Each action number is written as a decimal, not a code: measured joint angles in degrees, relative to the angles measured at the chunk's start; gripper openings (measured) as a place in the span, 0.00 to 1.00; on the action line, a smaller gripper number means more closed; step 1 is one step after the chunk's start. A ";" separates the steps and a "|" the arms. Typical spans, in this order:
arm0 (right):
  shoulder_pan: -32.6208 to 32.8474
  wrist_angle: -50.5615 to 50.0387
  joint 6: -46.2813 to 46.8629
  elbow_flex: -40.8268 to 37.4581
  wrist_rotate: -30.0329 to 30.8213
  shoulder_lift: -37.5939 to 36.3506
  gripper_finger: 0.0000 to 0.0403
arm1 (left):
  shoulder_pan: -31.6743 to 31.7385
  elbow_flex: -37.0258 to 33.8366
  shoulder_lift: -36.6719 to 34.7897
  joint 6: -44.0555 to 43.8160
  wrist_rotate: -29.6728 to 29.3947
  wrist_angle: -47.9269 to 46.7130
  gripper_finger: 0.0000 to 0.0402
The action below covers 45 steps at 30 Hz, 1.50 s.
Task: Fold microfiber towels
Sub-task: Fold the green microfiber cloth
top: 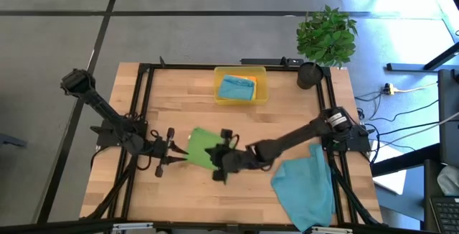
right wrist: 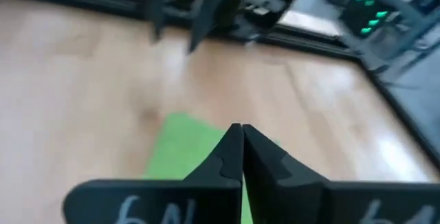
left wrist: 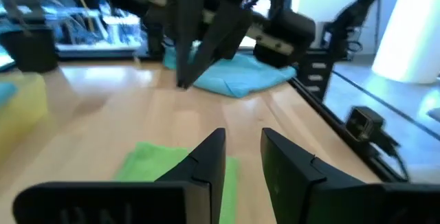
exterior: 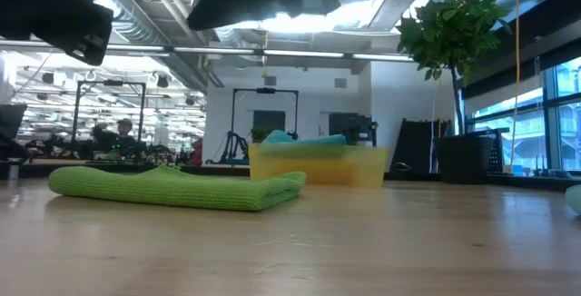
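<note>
A green towel (top: 202,148) lies folded and flat on the wooden table; in the low view the green towel (exterior: 177,188) has no gripper on it. My left gripper (left wrist: 242,138) hovers open over the towel's left edge, with nothing between its fingers; from above, my left gripper (top: 181,153) sits just left of the towel. My right gripper (right wrist: 237,129) is shut and empty, raised above the towel (right wrist: 180,152) at its right side. In the high view, my right gripper (top: 215,156) points toward the table's left.
A teal towel (top: 308,184) lies crumpled at the near right, partly over the table's edge. A translucent yellow tray (top: 241,85) at the far middle holds a teal cloth on an orange one. A potted plant (top: 324,40) stands at the far right corner.
</note>
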 joint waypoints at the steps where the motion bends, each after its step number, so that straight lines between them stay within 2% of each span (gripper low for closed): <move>1: 0.87 -0.05 0.70 -1.03 -0.24 -0.48 0.01 | -0.55 0.35 0.99 -0.89 -0.19 -0.03 0.21; 6: 3.89 2.83 7.20 -11.15 -1.38 -5.51 0.02 | -2.59 4.48 8.28 -2.36 -5.43 -0.04 0.21; 12: 5.58 12.41 13.49 -24.78 -1.80 -11.04 0.02 | -1.49 13.35 23.44 -2.16 -5.72 -0.12 0.21; 15: 5.50 12.10 19.49 -29.12 -5.40 -11.37 0.02 | -0.45 18.19 30.88 0.22 -5.70 -0.27 0.21; 18: 5.49 12.01 24.79 -31.61 -6.15 -11.37 0.02 | 0.84 23.30 37.01 2.45 -4.05 -1.37 0.21; 24: 6.29 11.99 26.59 -32.12 -6.42 -11.94 0.02 | 3.45 34.21 47.97 4.93 2.53 -9.04 0.22; 30: 7.62 11.93 26.55 -30.02 -6.44 -12.26 0.02 | 4.71 44.22 53.81 3.44 1.71 -25.15 0.26; 35: 9.05 11.84 26.03 -28.77 -5.47 -12.26 0.02 | 4.90 50.02 55.92 3.07 -1.82 -31.43 0.33; 38: 9.35 11.96 25.15 -28.10 -4.97 -12.26 0.02 | 5.55 53.84 57.45 2.08 -1.80 -35.76 0.36; 45: 9.33 11.47 23.99 -27.83 -4.84 -12.26 0.02 | 8.25 61.30 61.58 -7.11 -1.79 -53.75 0.38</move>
